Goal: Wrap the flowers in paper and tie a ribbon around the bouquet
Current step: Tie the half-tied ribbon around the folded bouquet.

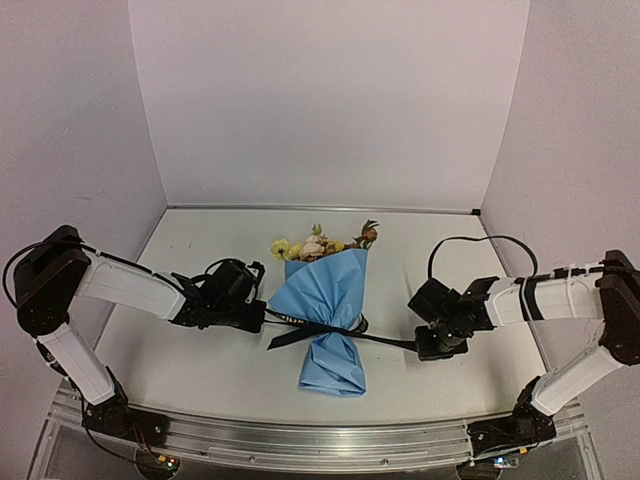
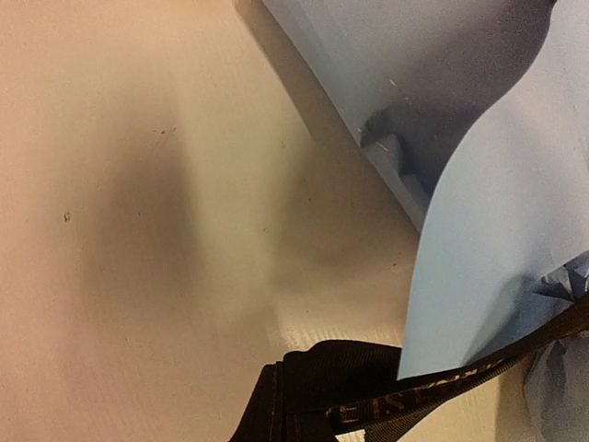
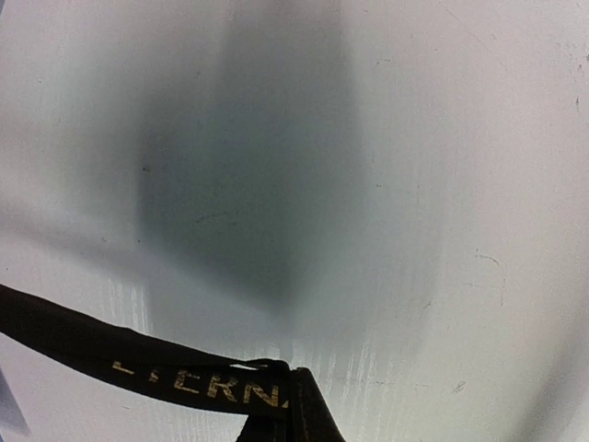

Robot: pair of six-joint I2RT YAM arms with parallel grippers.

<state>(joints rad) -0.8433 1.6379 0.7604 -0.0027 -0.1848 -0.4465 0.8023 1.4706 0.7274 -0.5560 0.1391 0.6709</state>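
Top external view first: the white table (image 1: 190, 370) has the bouquet (image 1: 330, 320) lying pretty much dead centre between the two arms. Its wide end points at the back wall and its narrow end points toward the bases. The light-blue paper (image 1: 325, 290) is wrapped into a cone, squeezed in at the waist and flaring out again below it. The flowers (image 1: 315, 247), yellow, pale pink and one rust-orange, poke out past the far rim.

The left gripper (image 1: 258, 316) sits just beside the bouquet's left edge. The right gripper (image 1: 422, 346) is a bit further off on the other side. Both are low over the table, and each looks pinched tight on one end of the black ribbon (image 1: 385, 340). The ribbon runs across the waist from one gripper to the other, and a loose tail lies on the table left of the waist.

The wrist cams show just the fingertips and ribbon with pale lettering. On the left cam it slips behind a paper flap.
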